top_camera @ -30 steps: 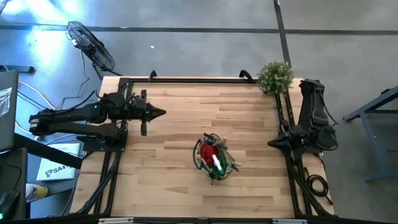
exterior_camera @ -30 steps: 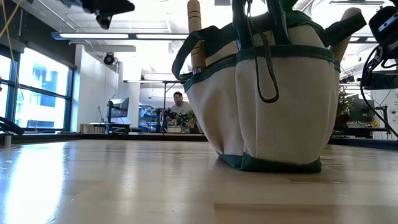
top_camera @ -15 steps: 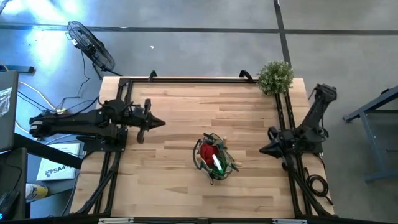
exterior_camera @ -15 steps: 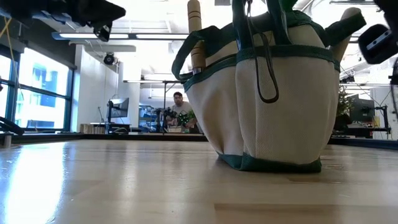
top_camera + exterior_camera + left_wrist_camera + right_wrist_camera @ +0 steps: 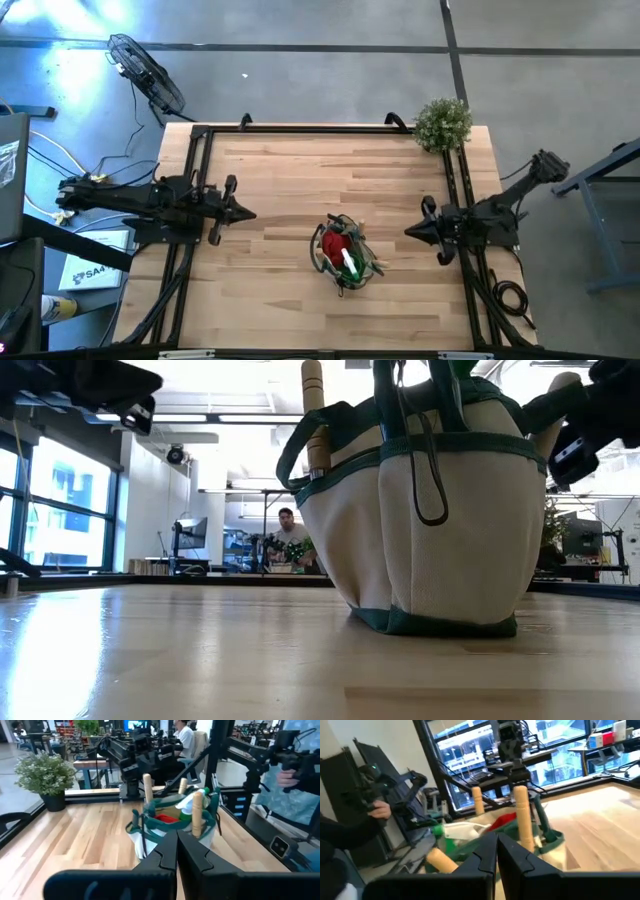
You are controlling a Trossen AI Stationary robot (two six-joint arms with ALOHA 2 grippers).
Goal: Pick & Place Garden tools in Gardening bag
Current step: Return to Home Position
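Note:
The gardening bag (image 5: pixel 345 255) stands upright on its base at the middle of the table, tan with green trim (image 5: pixel 430 530). The garden tools stick out of it: wooden handles (image 5: pixel 147 787) (image 5: pixel 522 815), a red piece (image 5: pixel 165 817) and a green-and-white spray bottle (image 5: pixel 460 831). My left gripper (image 5: pixel 250 213) hovers shut to the left of the bag, pointing level at it. On the bag's right, my right gripper (image 5: pixel 410 232) is also shut and points level at it. Neither touches anything.
A bushy potted plant (image 5: pixel 441 122) stands at the table's far right corner. A fan (image 5: pixel 145 75) sits on the floor beyond the far left corner. A person's hand (image 5: pixel 287 775) shows beyond the table. Bare wood lies around the bag.
My left gripper has sunk, drawing toward the table's near and left edges, still shut. My right arm has swung round from the far side; its gripper has sunk and come a little toward the bag, shut throughout. The bag has not moved.

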